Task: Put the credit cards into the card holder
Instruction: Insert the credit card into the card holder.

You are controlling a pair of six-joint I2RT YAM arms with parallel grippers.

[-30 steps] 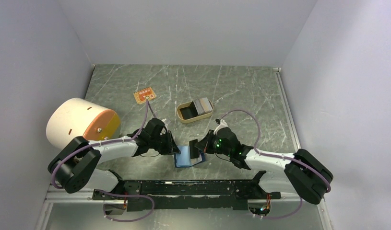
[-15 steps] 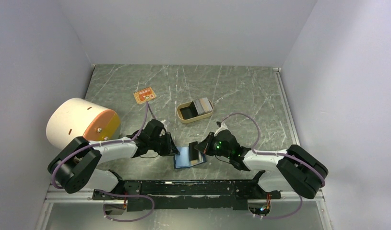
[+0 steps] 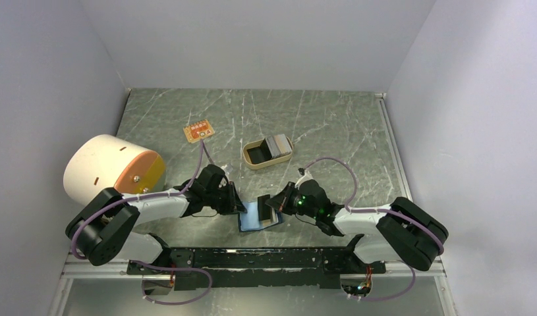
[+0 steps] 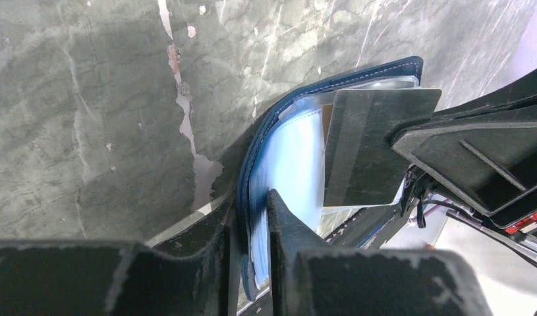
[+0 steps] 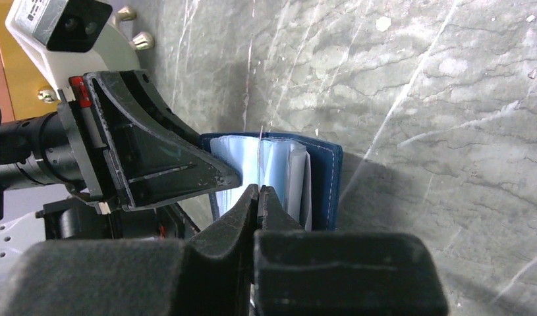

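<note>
Right gripper (image 3: 271, 207) has crept left over the last second. Its grey card (image 4: 367, 145) now overlaps more of the holder (image 3: 251, 220), over the pale-blue inside. Its jaws are pinched on the card, which shows edge-on from the right wrist. Left gripper (image 4: 252, 207) is clamped on the holder's flap, propping it open between the two grippers. The card looks to be at a slot mouth, not yet seated. The remaining stack (image 3: 277, 144) sits in the tray (image 3: 251, 162), well apart.

Left end effector (image 4: 250, 201), right end effector (image 5: 259, 189) clamped
</note>
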